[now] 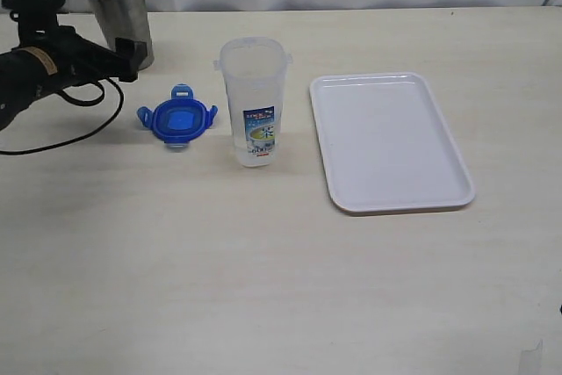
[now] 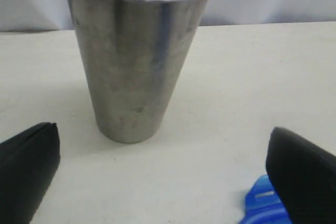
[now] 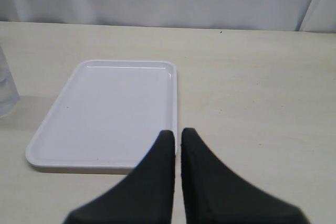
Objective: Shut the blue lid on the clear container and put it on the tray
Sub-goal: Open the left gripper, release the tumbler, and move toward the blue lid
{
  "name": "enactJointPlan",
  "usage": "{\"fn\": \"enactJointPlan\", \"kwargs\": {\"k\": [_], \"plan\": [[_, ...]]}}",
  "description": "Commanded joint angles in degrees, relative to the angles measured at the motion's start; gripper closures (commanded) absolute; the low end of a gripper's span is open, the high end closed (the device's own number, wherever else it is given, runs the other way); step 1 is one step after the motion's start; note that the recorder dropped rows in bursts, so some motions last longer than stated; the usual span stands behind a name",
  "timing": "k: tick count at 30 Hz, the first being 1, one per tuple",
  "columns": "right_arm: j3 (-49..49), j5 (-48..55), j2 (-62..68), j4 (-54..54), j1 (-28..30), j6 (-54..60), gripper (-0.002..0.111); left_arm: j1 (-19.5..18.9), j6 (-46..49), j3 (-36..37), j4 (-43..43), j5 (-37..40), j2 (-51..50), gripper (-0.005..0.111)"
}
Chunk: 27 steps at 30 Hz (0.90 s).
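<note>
Here the pale table [image 1: 263,305] fills the lower part of the frame in the exterior view. Farther up, across the middle, three things stand in a row. The white tray [image 1: 391,142] lies flat at centre right. The clear container [image 1: 255,103] stands upright just left of it, open at the top, its printed label facing the camera. The blue lid [image 1: 176,120] lies flat on the table left of the container, near it but apart, with its flaps spread outward.

Beyond these, in the upper left of the frame, the left pincer [image 1: 128,57] hangs just beside a steel cup [image 1: 118,6]. Its jaws stand wide apart with nothing gripped. Its wrist view shows the cup past the gap and one flap of the lid beside a finger [image 2: 302,177]. In the exterior view the lid lies down and to the right of this pincer, close but not touching.

The right pincer [image 3: 177,136] has its jaws pressed together on nothing. Its tips show in front of the tray's near rim, and the container's edge shows off to one side.
</note>
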<state>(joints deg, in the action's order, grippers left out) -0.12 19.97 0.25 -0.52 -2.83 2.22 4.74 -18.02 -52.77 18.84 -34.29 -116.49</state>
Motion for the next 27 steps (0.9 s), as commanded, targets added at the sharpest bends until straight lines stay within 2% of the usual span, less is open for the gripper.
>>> {"fn": "enactJointPlan", "kwargs": {"k": [1, 10, 17, 22, 24, 25, 27], "plan": [[0.12, -0.16, -0.25, -0.16, 0.25, 0.0, 0.104, -0.07, -0.96, 5.69, -0.54, -2.77, 4.59, 0.002], [0.12, -0.16, -0.25, -0.16, 0.25, 0.0, 0.104, -0.07, -3.1, 9.77, 0.18, 1.98, 12.5, 0.002], [0.12, -0.16, -0.25, -0.16, 0.25, 0.0, 0.104, -0.07, -3.1, 9.67, -0.1, 0.78, 17.23, 0.002], [0.12, -0.16, -0.25, -0.16, 0.25, 0.0, 0.104, -0.07, -1.26, 9.67, -5.82, 1.16, 19.76, 0.002], [0.12, -0.16, -0.25, -0.16, 0.25, 0.0, 0.104, -0.07, 1.97, 9.67, -9.27, 1.43, 21.0, 0.009], [0.12, -0.16, -0.25, -0.16, 0.25, 0.0, 0.104, -0.07, 4.28, 9.67, -11.2, 1.7, 21.67, 0.017], [0.12, -0.16, -0.25, -0.16, 0.25, 0.0, 0.104, -0.07, 10.4, 9.67, -13.9, 1.85, 22.9, 0.039]]}}
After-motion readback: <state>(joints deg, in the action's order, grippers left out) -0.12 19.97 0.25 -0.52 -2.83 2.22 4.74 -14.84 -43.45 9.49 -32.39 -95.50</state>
